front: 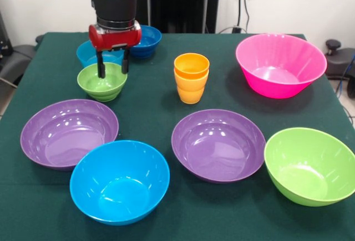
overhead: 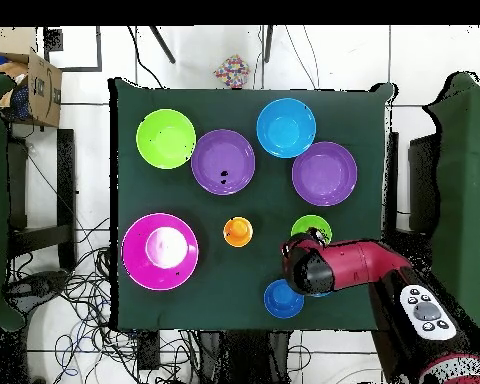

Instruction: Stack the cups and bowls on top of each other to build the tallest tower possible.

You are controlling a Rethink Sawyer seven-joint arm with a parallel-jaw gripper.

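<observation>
Dark green tablecloth (front: 166,94) (white tiled floor (overhead: 84,120) around), tool (front: 113,63) spread over small green bowl (front: 102,82), cardboard box (overhead: 32,88) beside table

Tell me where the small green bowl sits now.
Front view: the small green bowl sits at the table's far left, directly under the open gripper, in front of the light blue bowl.

Bowls (front: 120,181) and cups (front: 191,78) are glossy smooth plastic, cups ribbed; table (front: 166,219) covered in matt green cloth
</observation>
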